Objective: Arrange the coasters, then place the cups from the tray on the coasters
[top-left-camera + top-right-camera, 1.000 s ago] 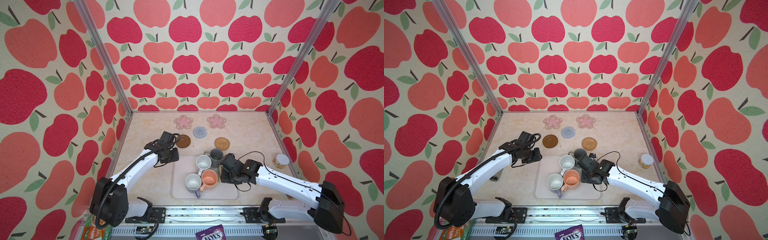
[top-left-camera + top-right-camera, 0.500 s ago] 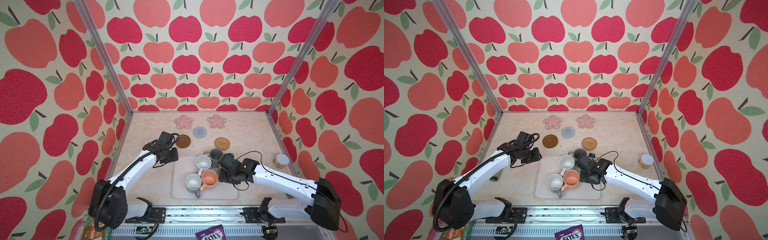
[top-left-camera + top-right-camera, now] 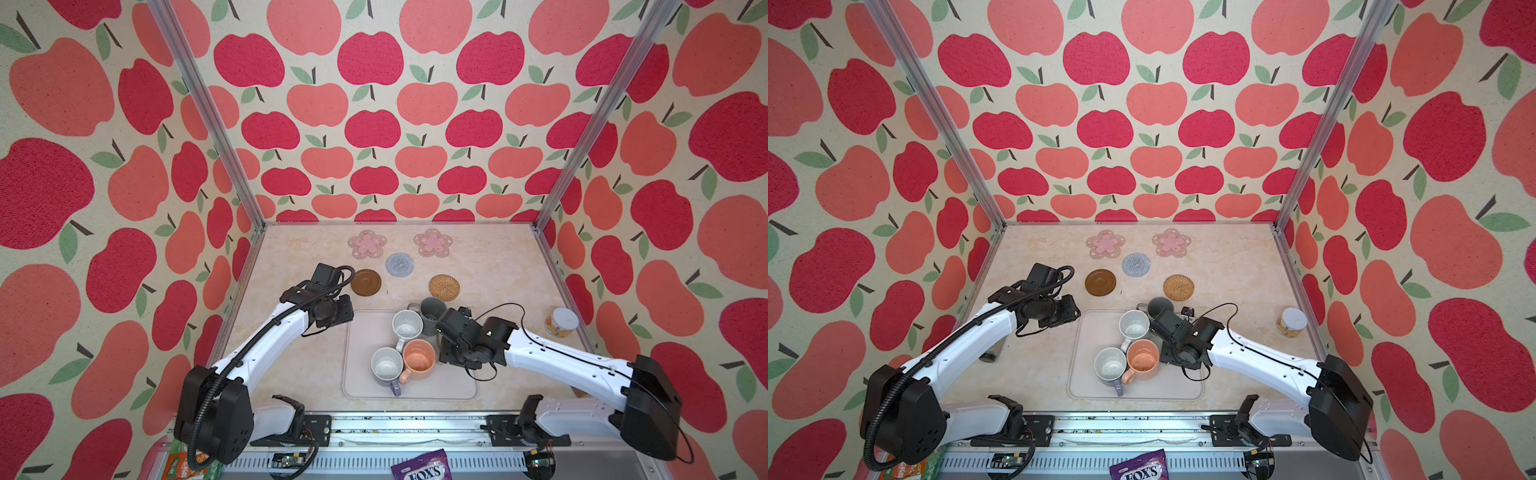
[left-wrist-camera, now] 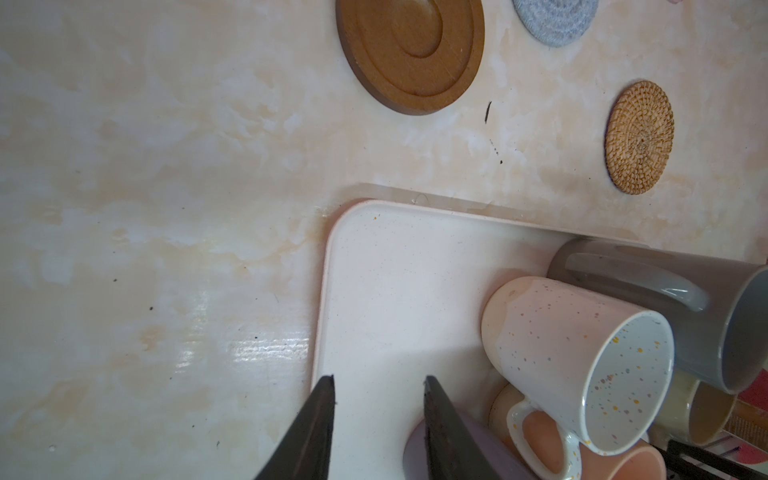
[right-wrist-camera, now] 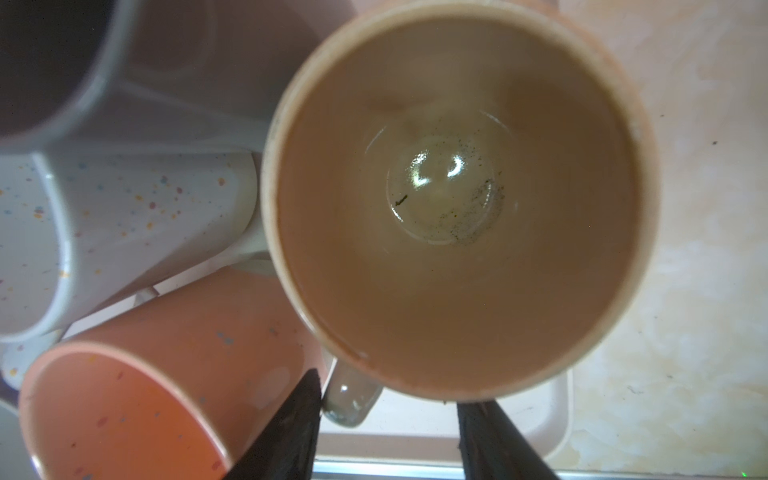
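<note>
Right gripper [image 5: 386, 388]: jaws half apart, straddling handle of beige-olive mug [image 5: 457, 208], no squeeze visible. Mug upright at 3 o'clock side of tray [image 3: 365, 353]. White mug [image 3: 407, 325], peach mug [image 3: 419, 359], lavender-grey mug [image 3: 387, 365] and dark grey mug [image 3: 433, 309] clustered beside it. Left gripper [image 4: 378, 378]: jaws moderately apart, empty, over tray's 10 o'clock corner. At tray's 12 o'clock on table: brown disc coaster [image 3: 365, 282], blue-grey crochet coaster [image 3: 400, 264], rattan coaster [image 3: 444, 286], two pink flower coasters [image 3: 367, 244] [image 3: 432, 242].

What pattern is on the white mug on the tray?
Small multicoloured speckles on the white mug, clearest in the left wrist view.
</note>
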`<action>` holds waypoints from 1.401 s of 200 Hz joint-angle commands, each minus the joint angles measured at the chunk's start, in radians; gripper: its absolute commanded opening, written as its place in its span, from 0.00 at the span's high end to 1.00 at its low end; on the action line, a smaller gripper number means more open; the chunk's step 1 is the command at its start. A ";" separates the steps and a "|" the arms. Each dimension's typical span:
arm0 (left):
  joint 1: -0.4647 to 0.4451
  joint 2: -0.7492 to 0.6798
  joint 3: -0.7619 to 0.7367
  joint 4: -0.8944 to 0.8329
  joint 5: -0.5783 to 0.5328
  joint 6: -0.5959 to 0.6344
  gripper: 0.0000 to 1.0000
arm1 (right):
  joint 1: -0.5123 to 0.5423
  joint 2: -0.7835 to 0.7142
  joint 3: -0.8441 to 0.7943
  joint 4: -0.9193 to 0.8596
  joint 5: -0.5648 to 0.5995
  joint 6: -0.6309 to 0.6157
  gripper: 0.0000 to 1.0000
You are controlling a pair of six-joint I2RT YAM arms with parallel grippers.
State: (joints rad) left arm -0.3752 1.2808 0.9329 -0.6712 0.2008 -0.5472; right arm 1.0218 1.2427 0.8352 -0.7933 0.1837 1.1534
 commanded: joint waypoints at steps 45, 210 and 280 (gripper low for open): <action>0.005 -0.022 -0.015 -0.013 0.028 0.014 0.62 | 0.001 -0.108 -0.085 -0.101 0.048 0.055 0.46; 0.002 -0.012 -0.017 0.005 0.047 -0.016 0.62 | -0.003 -0.202 -0.141 -0.026 0.075 -0.310 0.49; -0.003 0.009 -0.020 0.018 0.048 -0.024 0.62 | -0.003 -0.133 -0.177 0.064 0.048 -0.343 0.50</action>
State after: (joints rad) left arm -0.3756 1.2812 0.9222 -0.6617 0.2447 -0.5594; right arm 1.0210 1.0840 0.6846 -0.7803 0.2455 0.8494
